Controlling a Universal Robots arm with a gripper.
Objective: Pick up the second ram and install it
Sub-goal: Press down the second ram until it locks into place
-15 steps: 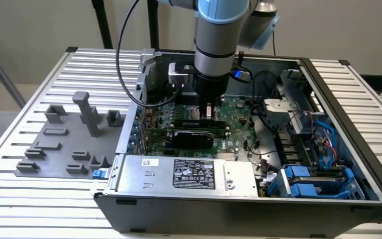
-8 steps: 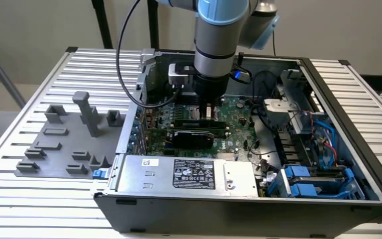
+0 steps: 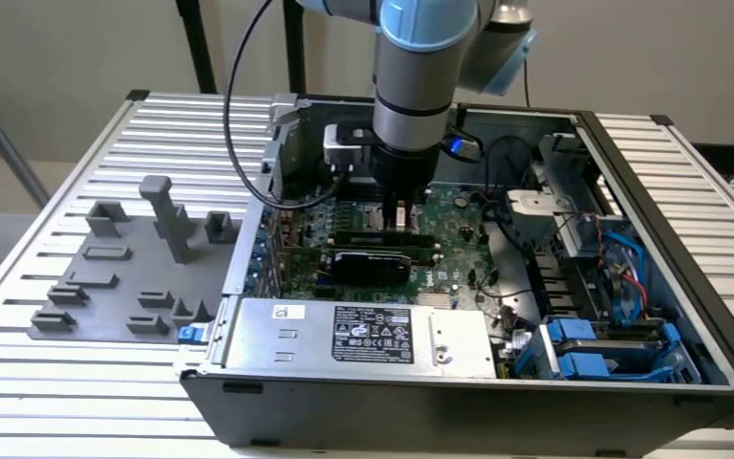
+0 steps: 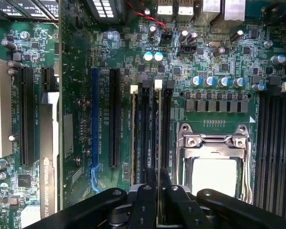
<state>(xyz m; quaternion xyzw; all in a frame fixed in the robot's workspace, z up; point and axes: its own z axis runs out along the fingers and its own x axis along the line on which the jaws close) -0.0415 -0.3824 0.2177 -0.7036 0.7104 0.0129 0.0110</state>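
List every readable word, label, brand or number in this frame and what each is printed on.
"NVIDIA QUADRO K42..." (cut off by the picture's edge): on the graphics card standing in its slot.
White silkscreen lettering beside the RAM slots and the blue slot: too small to read.
Power supply label: text and marks blurred, unreadable.
Small white sticker on the power supply: unreadable.

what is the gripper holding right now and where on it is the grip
The gripper is shut on the second ram, pinching its upper edge near the middle, over the motherboard slots.
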